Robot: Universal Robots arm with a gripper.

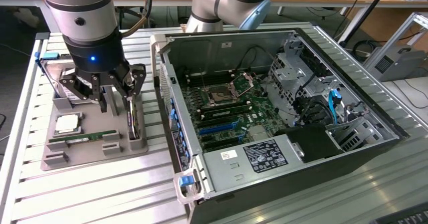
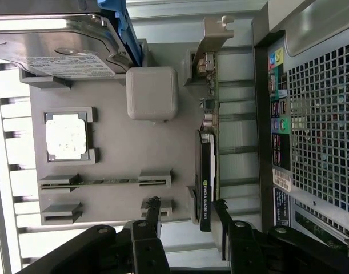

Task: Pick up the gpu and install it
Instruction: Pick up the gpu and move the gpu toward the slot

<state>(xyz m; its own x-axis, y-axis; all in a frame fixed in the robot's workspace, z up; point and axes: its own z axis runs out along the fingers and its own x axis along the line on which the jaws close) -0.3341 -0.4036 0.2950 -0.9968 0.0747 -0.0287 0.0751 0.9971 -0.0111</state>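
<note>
Part-open, empty gripper (image 1: 105,89) hangs above the gpu (image 2: 207,171). The gpu stands on edge just beside the computer case (image 1: 221,46), long axis along its wall.

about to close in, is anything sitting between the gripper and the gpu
Nothing visible does: the open gripper hangs over the gpu, standing on edge in the grey holder tray, with no part between them.

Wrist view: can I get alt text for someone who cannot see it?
The open gripper hangs above a graphics card that stands on edge in a grey tray, beside the computer case. The tray also holds a hard drive, a processor chip and a memory stick.
</note>
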